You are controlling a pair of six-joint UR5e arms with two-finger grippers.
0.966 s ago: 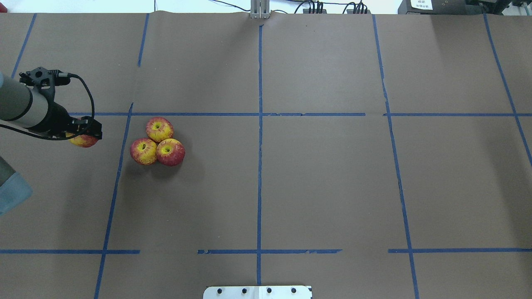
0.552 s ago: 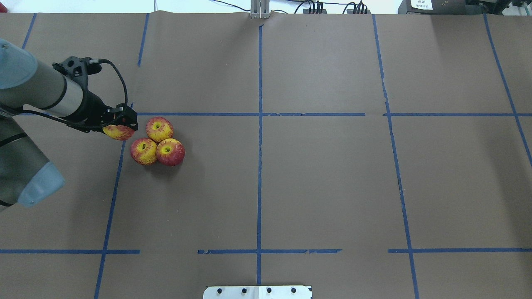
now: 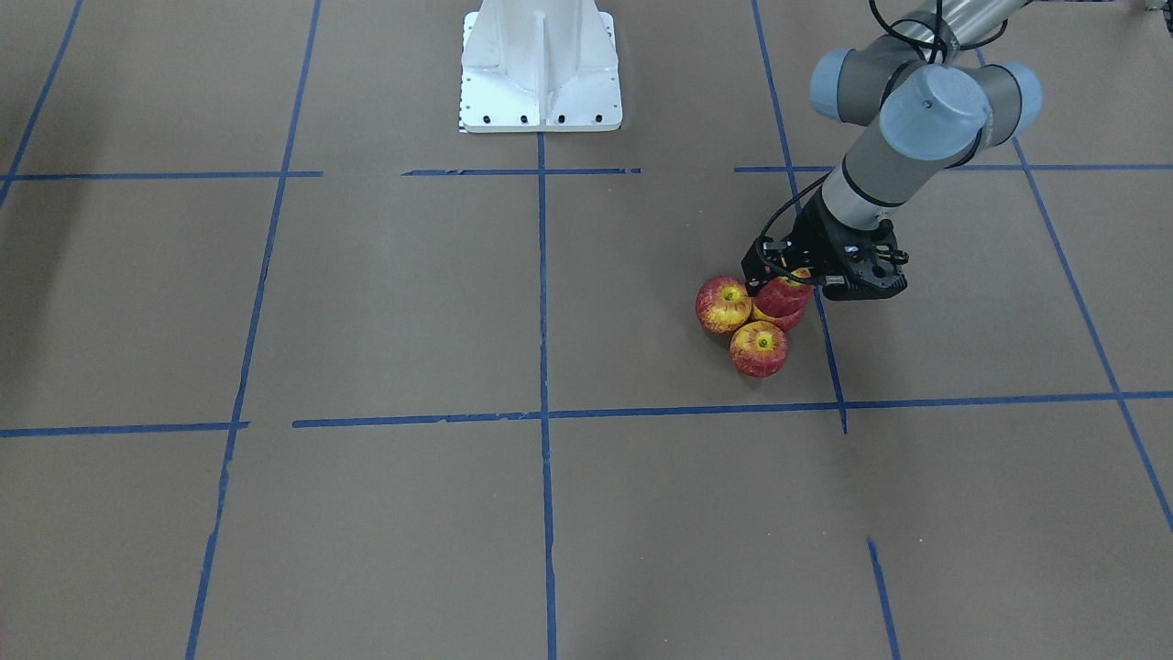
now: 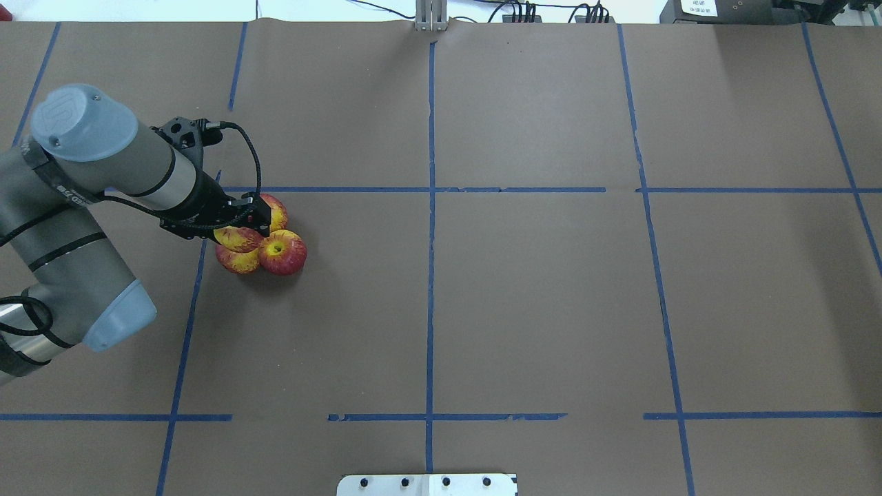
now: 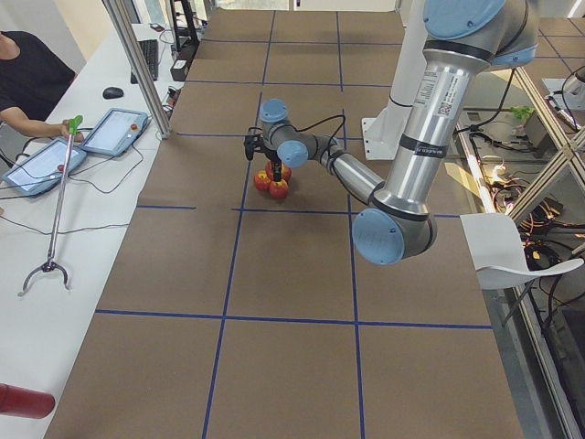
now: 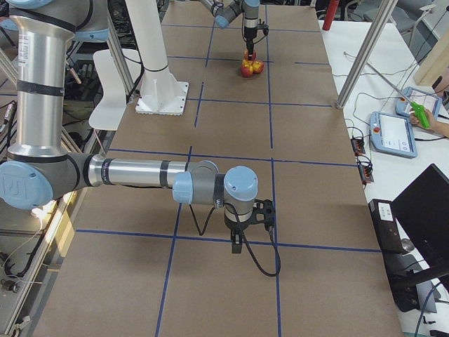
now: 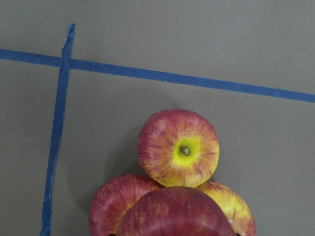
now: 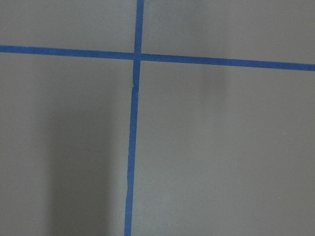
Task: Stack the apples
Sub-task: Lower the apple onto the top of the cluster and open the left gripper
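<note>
Three red-and-yellow apples sit touching in a cluster on the brown table: one [image 4: 282,253] at the right, one [image 4: 234,262] at the left, one [image 4: 277,210] at the back. My left gripper [image 4: 244,224] is shut on a fourth apple [image 4: 238,239] and holds it just over the cluster's middle. In the front-facing view the held apple [image 3: 782,295] is above the cluster [image 3: 759,348]. The left wrist view shows the held apple [image 7: 174,214] over the others [image 7: 178,147]. My right gripper [image 6: 242,242] shows only in the exterior right view; I cannot tell whether it is open or shut.
Blue tape lines [image 4: 431,207] grid the table. The white robot base [image 3: 541,64] stands at the robot's edge. A side bench with tablets [image 5: 114,133] and an operator's arm runs along the far side.
My left arm has carried the apple to the right, from the left of the cluster to over its middle. The three apples on the table have not moved.
</note>
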